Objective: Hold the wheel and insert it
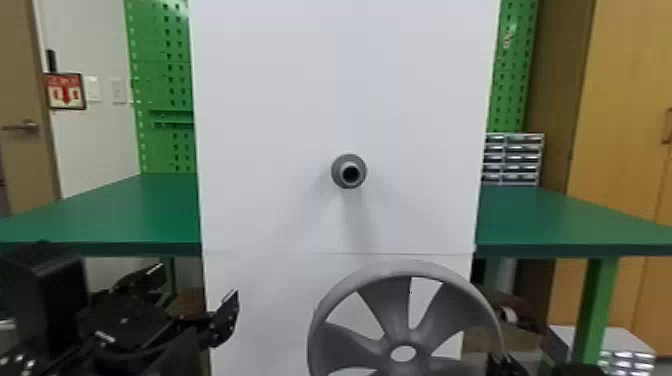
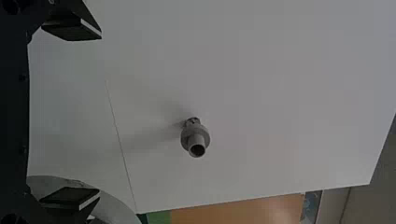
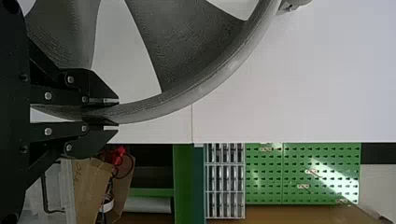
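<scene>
Clasping wheel [image 1: 411,336], right gripper [image 1: 504,365] cropped in head view.

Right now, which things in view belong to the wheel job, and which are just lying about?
For the job:
- Wheel, rim held by the right gripper
- Peg on the white panel, likely the wheel's mount
- Left gripper, open and empty

Just there:
- Green table
- Small drawer unit
- Green pegboard
- Cardboard box

a green worktop [image 1: 110,215] shows either side of a tall white panel [image 1: 275,100], with green perforated boards [image 1: 152,90] behind, a brown door [image 1: 17,160] far left and a wooden cabinet [image 1: 620,175] far right
</scene>
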Controlling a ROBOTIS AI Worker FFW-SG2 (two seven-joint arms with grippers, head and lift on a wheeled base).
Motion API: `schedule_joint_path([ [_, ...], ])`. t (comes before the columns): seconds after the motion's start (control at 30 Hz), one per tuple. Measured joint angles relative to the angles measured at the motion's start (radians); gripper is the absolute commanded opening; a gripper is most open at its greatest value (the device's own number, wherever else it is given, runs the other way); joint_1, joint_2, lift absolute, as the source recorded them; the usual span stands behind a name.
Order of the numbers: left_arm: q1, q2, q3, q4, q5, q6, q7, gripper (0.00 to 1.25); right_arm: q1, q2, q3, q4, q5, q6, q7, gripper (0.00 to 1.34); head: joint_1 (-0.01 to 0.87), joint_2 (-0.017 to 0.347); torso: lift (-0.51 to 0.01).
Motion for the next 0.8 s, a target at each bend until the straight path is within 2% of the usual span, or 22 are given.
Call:
schedule_joint_path([
  [0.8, 0.004, 0.000, -0.004, 0.000, -0.002, 0.000, 0.000, 1.15, -0.023, 0.014, 0.018, -0.033, -0.008, 0.056, 0.000, 0.12, 0.210, 0.009, -0.442],
])
